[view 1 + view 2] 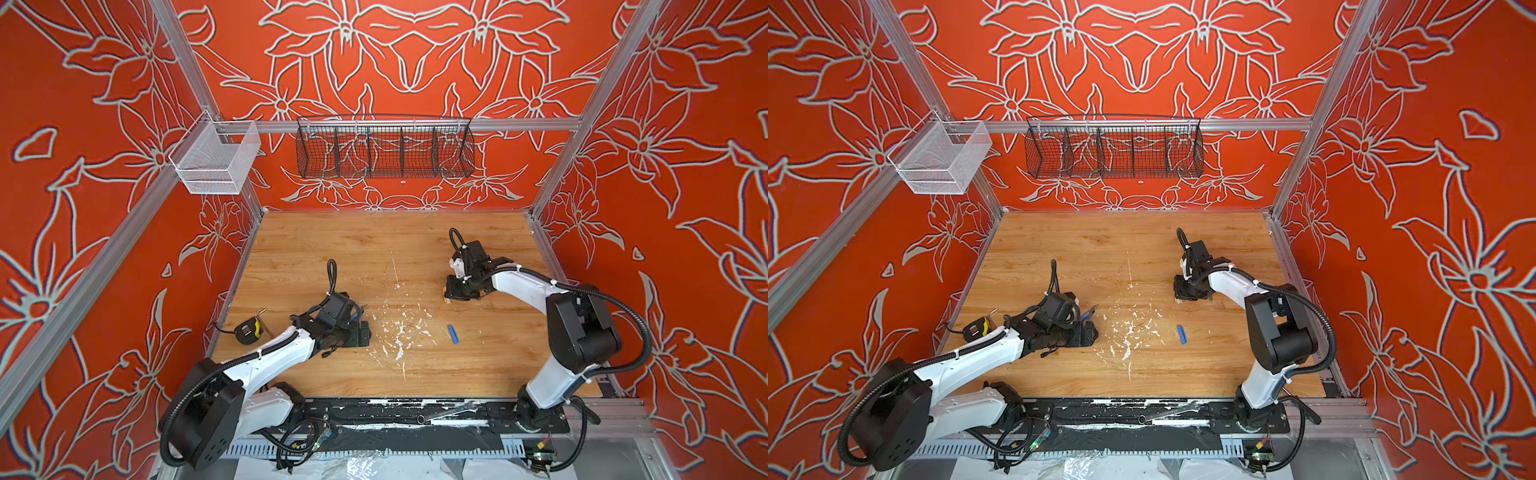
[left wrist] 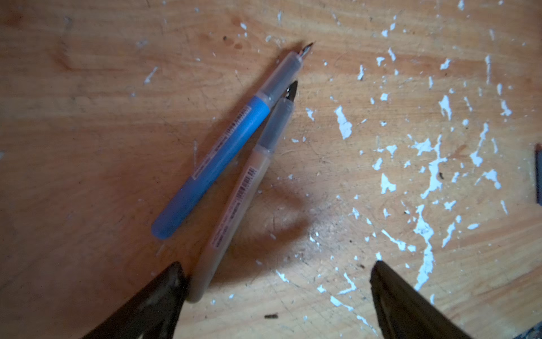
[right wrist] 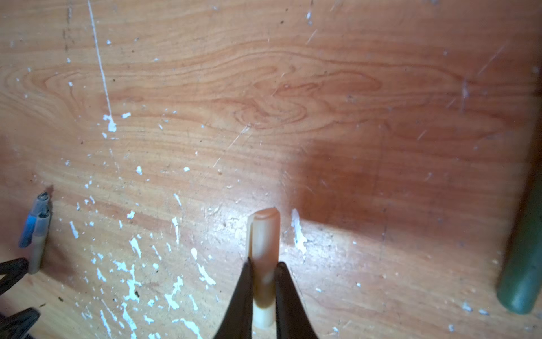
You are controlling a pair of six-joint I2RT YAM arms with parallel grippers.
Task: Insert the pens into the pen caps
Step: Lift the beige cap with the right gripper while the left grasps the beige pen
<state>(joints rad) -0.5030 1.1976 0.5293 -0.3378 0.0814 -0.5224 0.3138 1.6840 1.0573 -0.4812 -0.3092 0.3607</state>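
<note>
1. Gripping the beige cap (image 3: pixel 264 234), the right tool (image 3: pixel 265 264) sits low over the worktop (image 3: pixel 293 88).
2. The left tool (image 2: pixel 277 265) is spread wide at the end of the beige pen (image 2: pixel 234 211), which touches the blue pen (image 2: pixel 217 164).
3. The blue cap (image 1: pixel 453 334) lies between the arms.

Blue cap (image 1: pixel 453 334) on table (image 1: pixel 332 253), tape measure (image 1: pixel 248 330)

Blue pen (image 2: pixel 211 173) and beige pen (image 2: pixel 234 205) with grey grips, beige cap (image 3: pixel 264 249), blue cap (image 1: pixel 453 334), white-flecked wood-grain table (image 1: pixel 374 249), orange walls (image 1: pixel 83 208) with grey flower outlines.
</note>
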